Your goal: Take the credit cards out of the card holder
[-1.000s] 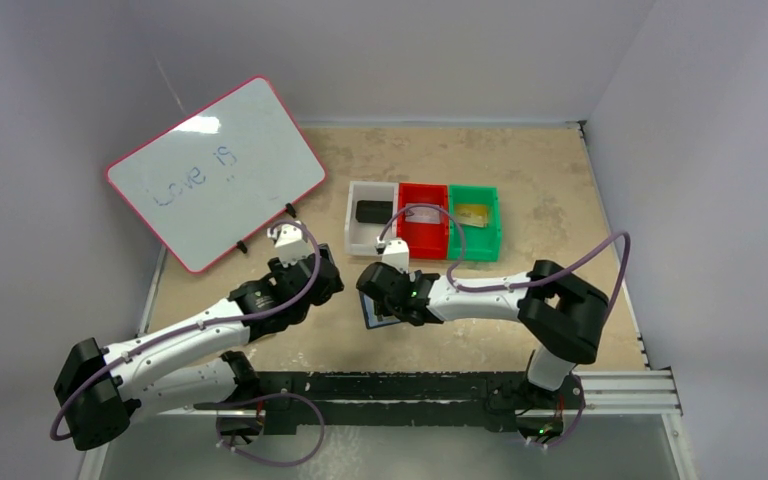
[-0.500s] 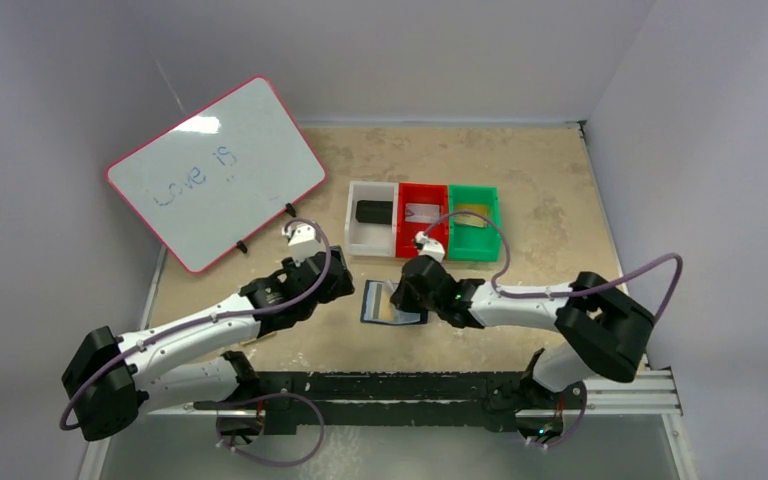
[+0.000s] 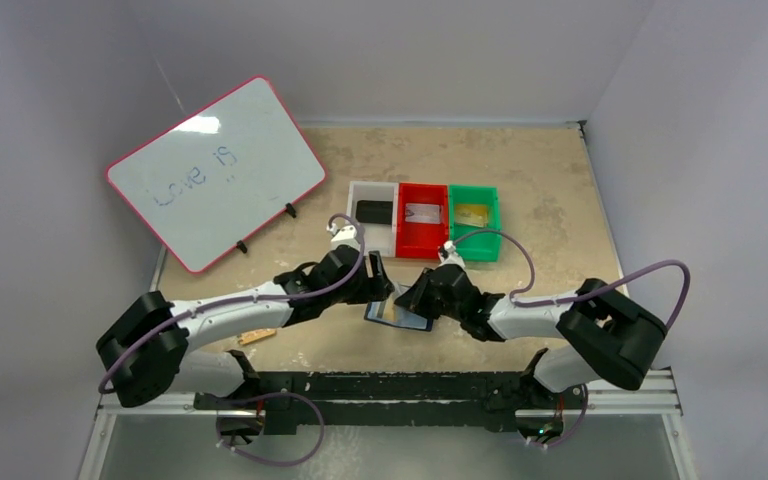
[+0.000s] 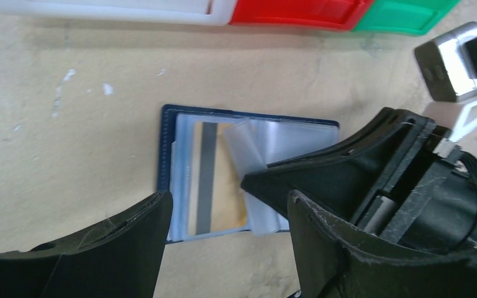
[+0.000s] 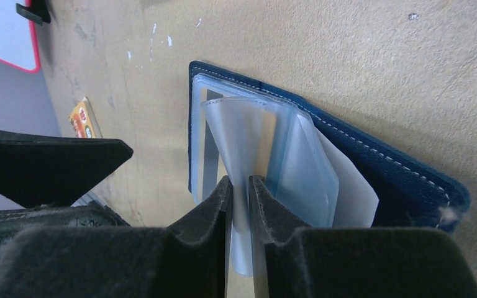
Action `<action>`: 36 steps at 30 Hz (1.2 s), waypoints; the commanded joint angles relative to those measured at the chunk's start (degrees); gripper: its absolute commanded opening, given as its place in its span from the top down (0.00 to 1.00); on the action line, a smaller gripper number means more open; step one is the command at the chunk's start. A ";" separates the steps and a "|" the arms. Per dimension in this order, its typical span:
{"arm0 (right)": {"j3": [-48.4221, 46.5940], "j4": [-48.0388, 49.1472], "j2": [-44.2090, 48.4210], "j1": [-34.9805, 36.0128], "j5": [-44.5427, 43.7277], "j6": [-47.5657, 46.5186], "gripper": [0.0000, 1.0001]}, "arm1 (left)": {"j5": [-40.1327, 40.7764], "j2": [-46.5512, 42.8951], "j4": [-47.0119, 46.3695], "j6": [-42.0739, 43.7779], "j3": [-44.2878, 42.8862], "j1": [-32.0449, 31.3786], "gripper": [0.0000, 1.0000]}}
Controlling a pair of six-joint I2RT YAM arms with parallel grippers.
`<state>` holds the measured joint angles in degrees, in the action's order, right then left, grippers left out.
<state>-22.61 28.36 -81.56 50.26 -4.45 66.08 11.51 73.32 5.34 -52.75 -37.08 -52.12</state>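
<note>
Tabletop (image 3: 560,200): beige and speckled, walled in on three sides.

Whiteboard (image 3: 215,185): pink-rimmed, propped at far left, with faint blue writing on it.

Both arms reach in from the near edge and meet at mid-table.

Three bins stand in a row at centre: white bin (image 3: 354,220), red bin (image 3: 420,248), green bin (image 3: 496,220). We see one flat item in each; the one in the white bin is dark.

Card holder (image 4: 168,161): navy, lying open and flat on the tabletop just near of the red bin, between the two pincers.

Credit card (image 4: 214,180): tan with a dark magnetic stripe, tucked in a transparent pocket on the holder's left half.

Clear sleeve (image 5: 242,143): one leaf of the holder's insert, lifted and bent up off the others.

Right pincer (image 5: 240,186): narrow, its fingers pinching that clear sleeve.

Left pincer (image 4: 227,198): spread wide and holding nothing, poised over the far-left part of the card holder. It is not touching the holder.

Small orange item (image 3: 255,337): on the tabletop at near left, beside the left arm.
</note>
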 commanded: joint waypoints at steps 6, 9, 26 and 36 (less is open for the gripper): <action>3.17 8.18 0.26 -0.56 2.16 2.83 0.81 | -6.74 7.11 -16.49 -4.95 -1.61 0.18 0.33; 3.77 8.48 0.35 -0.63 2.09 3.12 0.81 | -8.37 9.79 -21.79 -8.09 -0.15 0.23 0.33; 5.95 8.90 3.27 -0.70 1.25 3.57 0.74 | -7.82 15.53 -24.64 -12.04 2.29 0.13 0.35; 6.09 4.13 8.26 -0.79 -0.38 3.44 0.67 | -9.65 16.29 -26.83 -11.95 2.16 -1.28 0.36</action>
<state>-16.67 34.65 -76.90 49.74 -3.05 69.45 3.27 89.14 -19.44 -64.55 -34.79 -52.25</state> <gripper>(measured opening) 0.305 0.648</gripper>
